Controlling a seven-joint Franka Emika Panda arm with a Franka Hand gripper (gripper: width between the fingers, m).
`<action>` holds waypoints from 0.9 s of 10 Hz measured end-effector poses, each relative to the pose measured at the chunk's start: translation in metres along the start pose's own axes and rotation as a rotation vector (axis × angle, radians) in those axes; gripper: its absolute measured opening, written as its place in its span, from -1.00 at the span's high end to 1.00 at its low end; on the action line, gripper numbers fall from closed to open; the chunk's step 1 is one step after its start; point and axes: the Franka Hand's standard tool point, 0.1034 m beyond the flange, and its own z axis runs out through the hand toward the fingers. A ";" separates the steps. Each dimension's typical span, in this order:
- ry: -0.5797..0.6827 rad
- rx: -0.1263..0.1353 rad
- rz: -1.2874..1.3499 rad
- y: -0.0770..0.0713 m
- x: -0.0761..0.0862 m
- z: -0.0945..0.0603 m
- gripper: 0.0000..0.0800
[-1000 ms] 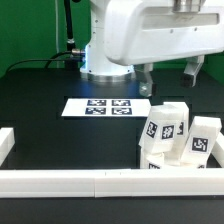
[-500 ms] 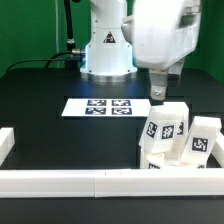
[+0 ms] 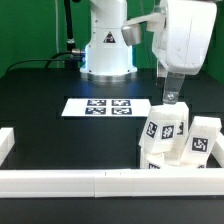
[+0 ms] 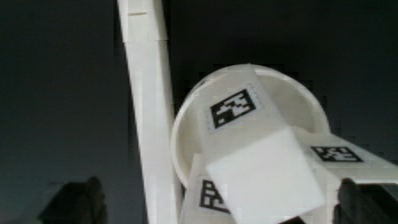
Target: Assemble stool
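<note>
The white stool parts lie in a cluster against the front rail at the exterior view's right. Three blocky legs with square tags show there (image 3: pixel 165 128) (image 3: pixel 203 141). In the wrist view the round seat (image 4: pixel 267 95) carries a tag and a tagged leg (image 4: pixel 267 170) lies over it. My gripper (image 3: pixel 170 98) points down just above the nearest leg, not touching it. In the wrist view the gripper (image 4: pixel 222 205) is open, its dark fingertips (image 4: pixel 80 202) wide apart on either side of the parts. It holds nothing.
The marker board (image 3: pixel 100 106) lies flat mid-table, to the left of the gripper in the exterior view. Long white rail blocks (image 3: pixel 70 181) run along the front edge and the left side (image 3: pixel 6 143); one rail also shows in the wrist view (image 4: pixel 151 100). The robot base (image 3: pixel 106 55) stands behind.
The arm has barely moved, but the wrist has turned. The gripper is still just above the stool parts. The parts have not moved.
</note>
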 end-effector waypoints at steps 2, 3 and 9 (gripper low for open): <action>-0.019 0.004 -0.115 -0.001 0.001 0.004 -0.62; -0.031 0.007 -0.244 -0.002 0.001 0.007 -0.62; -0.043 0.028 -0.330 -0.009 0.004 0.031 -0.62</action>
